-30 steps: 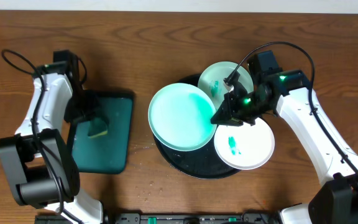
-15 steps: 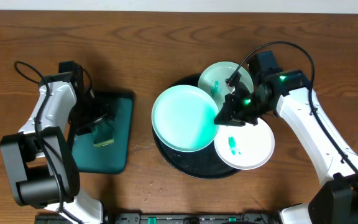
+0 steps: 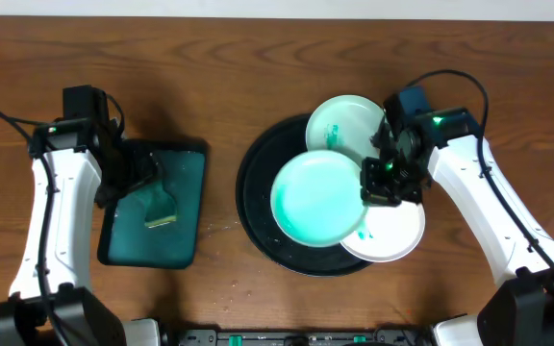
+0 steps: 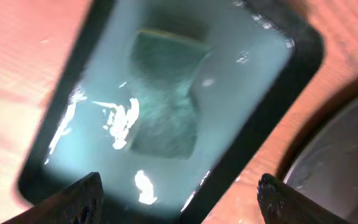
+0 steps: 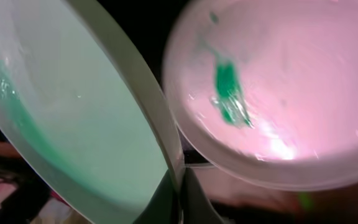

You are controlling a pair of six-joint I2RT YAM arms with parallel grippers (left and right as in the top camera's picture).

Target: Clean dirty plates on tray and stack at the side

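Note:
My right gripper [image 3: 378,179] is shut on the right rim of a pale mint-green plate [image 3: 320,197], holding it tilted over the black tray [image 3: 258,173]. In the right wrist view the jaws [image 5: 178,186] pinch that plate's [image 5: 73,112] edge, and a faint teal smear lies on its face. A white plate [image 3: 397,231] with a teal smear [image 5: 227,87] lies at the tray's front right. A second mint-green plate [image 3: 346,120] with a smear rests at the tray's back. My left gripper [image 3: 147,181] hangs open above the sponge [image 4: 166,93].
A teal rectangular tray [image 3: 157,207] with water in it sits left of the black tray, and the yellow-green sponge [image 3: 159,207] lies in it. The black tray's rim [image 4: 347,162] shows at the right of the left wrist view. Brown wooden table lies all around.
My left gripper opened, let the sponge drop into the teal tray and drew back. My right gripper lowered the mint-green plate and shifted it to the right over the black tray.

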